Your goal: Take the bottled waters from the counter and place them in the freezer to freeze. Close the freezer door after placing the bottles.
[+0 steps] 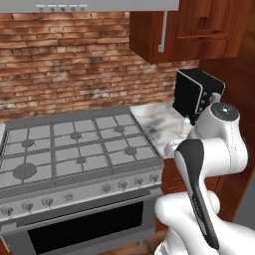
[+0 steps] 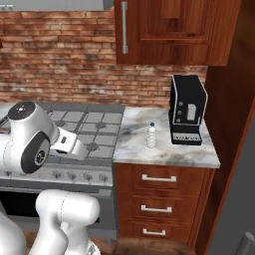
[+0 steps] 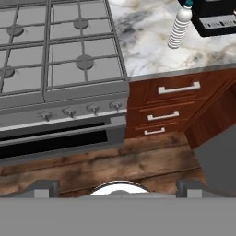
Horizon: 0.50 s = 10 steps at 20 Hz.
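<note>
Jaws wide open and empty, water bottle [image 3: 179,28] upright on counter [image 2: 164,149] beside coffee machine [image 2: 187,109] (light, ribbed, probably slippery): best gripped mid-body below the cap.

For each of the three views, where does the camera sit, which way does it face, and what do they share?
Left base view: behind the arm's left, facing the stove and brick wall; white arm lower right.
Right base view: behind the arm's right, facing the counter, bottle, coffee machine; arm lower left.
Hand view: on the hand, looking down at stove, drawers, floor; the open gripper at bottom.
Shared: stove, counter, bottle.
</note>
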Available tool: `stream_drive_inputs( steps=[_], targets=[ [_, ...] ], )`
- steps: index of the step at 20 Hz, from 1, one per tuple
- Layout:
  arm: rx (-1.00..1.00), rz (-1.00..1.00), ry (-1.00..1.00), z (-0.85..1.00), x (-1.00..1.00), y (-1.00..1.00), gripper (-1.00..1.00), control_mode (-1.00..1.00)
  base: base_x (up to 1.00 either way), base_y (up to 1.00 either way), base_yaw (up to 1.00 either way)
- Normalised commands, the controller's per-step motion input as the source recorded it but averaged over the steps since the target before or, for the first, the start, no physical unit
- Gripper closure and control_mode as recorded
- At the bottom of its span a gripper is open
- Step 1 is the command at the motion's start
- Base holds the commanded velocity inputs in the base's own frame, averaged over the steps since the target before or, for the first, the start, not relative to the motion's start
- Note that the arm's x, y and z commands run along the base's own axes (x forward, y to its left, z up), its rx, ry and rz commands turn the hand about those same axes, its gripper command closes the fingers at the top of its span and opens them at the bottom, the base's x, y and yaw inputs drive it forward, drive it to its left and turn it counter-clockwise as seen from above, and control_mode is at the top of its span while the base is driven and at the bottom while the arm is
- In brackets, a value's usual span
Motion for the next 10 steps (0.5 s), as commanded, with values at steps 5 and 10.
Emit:
stream_drive_inputs(
  steps=[5,10],
  targets=[
    [0.0,0.0,0.0,0.0,0.0,0.0,-1.0,1.0,0.36,0.13,0.02],
    [0.0,0.0,0.0,0.0,0.0,0.0,-1.0,1.0,0.22,0.06,0.0]
  ],
)
